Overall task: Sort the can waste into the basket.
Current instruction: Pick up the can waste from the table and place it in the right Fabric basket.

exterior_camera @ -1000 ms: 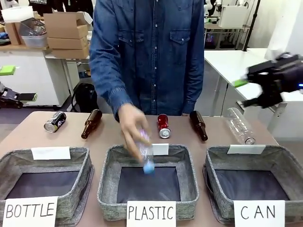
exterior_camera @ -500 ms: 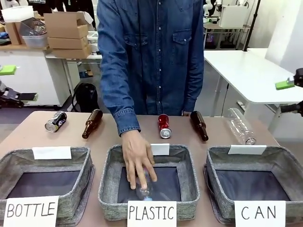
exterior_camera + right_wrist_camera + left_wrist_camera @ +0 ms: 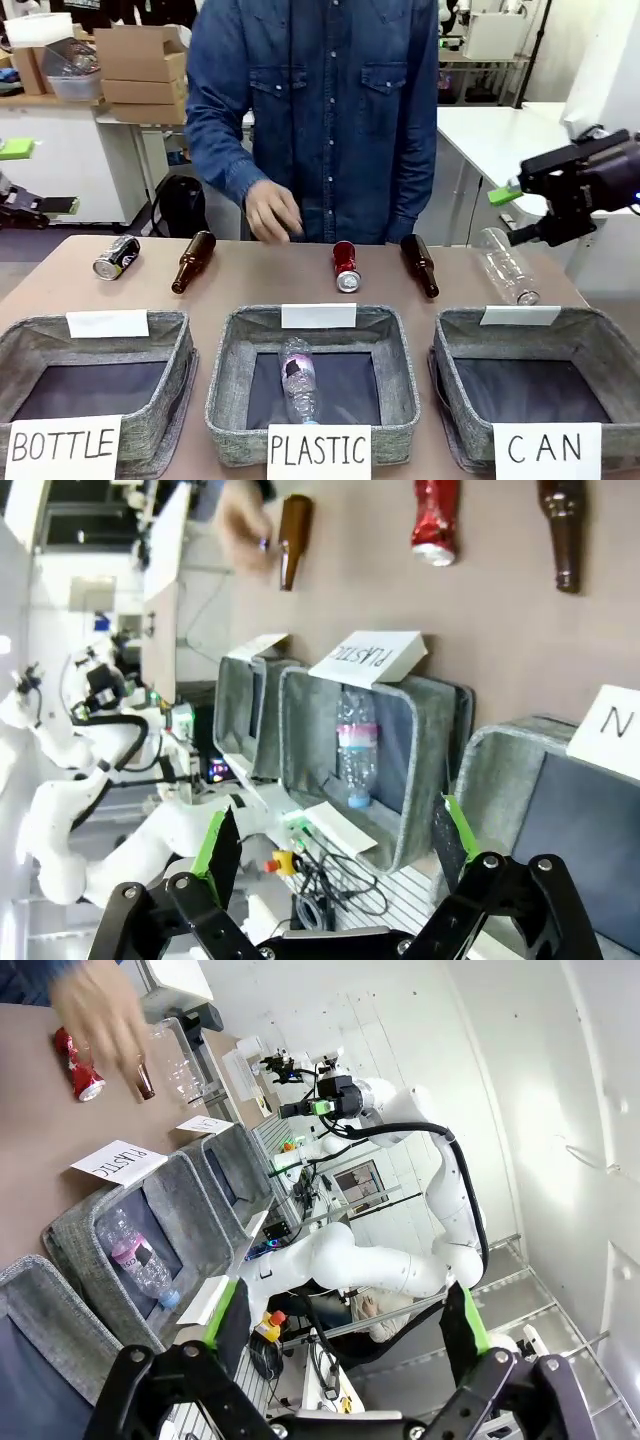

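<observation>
Left jaws and right jaws spread, empty. Red can point(image 3: 345, 266) mid-table, black can point(image 3: 116, 257) far left, CAN basket point(image 3: 590, 322) right. Risk: reaching red can may knock bottle point(image 3: 420, 265) near it or meet hand point(image 3: 270, 212).

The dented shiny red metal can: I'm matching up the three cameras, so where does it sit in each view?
Front view: the dented shiny red metal can lies mid-table, just beyond the middle basket.
Left wrist view: top left corner, on the brown tabletop.
Right wrist view: at the top edge, right of centre.
Shared landmark: the clear plastic bottle lying in the grey woven basket signed PLASTIC.
</observation>
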Tool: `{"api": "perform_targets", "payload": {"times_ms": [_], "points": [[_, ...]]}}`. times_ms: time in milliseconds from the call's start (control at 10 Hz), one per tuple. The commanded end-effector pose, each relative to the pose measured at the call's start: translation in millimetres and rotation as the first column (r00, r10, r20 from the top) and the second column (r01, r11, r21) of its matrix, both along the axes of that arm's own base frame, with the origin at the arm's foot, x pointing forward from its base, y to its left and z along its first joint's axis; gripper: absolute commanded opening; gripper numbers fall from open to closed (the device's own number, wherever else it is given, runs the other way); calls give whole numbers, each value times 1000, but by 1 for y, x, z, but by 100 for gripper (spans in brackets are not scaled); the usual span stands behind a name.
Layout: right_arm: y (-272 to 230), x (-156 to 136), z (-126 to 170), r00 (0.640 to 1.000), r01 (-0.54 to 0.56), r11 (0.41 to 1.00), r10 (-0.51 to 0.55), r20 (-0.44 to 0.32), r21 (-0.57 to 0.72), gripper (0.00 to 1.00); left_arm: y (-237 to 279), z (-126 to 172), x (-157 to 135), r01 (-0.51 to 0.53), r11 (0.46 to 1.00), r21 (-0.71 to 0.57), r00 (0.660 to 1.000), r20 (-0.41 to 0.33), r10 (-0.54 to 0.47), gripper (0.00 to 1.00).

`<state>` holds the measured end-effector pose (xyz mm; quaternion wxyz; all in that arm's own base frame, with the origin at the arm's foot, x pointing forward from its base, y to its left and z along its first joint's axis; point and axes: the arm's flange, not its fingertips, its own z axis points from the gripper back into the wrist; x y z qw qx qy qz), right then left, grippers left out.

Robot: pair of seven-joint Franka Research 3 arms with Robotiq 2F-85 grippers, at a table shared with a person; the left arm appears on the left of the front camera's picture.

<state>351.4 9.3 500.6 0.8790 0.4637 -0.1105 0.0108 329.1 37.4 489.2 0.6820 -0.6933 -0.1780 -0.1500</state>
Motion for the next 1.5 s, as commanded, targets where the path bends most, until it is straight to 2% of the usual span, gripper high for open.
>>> {"api": "perform_targets", "payload": {"times_ms": [0,100,300,400,500,700,800,900,1000,1100,1300,1400], "points": [[-40,-13,-1,997,77,995,-78,20,58,100,-2,2,0,1,1000,-25,1000,24,0,100],[-29,-9,0,995,95,995,-96,26,39,100,-2,2,0,1,1000,-25,1000,24,0,100],[40,36,-1,996,83,994,-82,16,-70,100,-2,2,0,1,1000,-25,1000,24,0,100],[70,62,-7,991,137,974,-136,22,-179,100,-2,2,0,1,1000,-25,1000,24,0,100],[105,91,-21,988,153,952,-155,13,-267,100,-2,2,0,1,1000,-25,1000,24,0,100],[174,129,-61,986,150,891,-166,1,-428,100,-2,2,0,1,1000,-25,1000,24,0,100],[206,145,-85,990,89,883,-129,-56,-461,100,-2,2,0,1,1000,-25,1000,24,0,100],[220,157,-106,989,78,855,-130,-67,-512,100,-2,2,0,1,1000,-25,1000,24,0,100],[211,153,-108,988,89,892,-137,-77,-443,100,-2,2,0,1,1000,-25,1000,24,0,100],[215,127,-110,994,95,888,-112,-11,-449,100,-2,2,0,1,1000,-25,1000,24,0,100],[215,127,-110,994,95,888,-112,-11,-449,100,-2,2,0,1,1000,-25,1000,24,0,100],[219,142,-125,992,87,880,-120,-40,-466,100,-2,2,0,1,1000,-25,1000,24,0,100]]}}
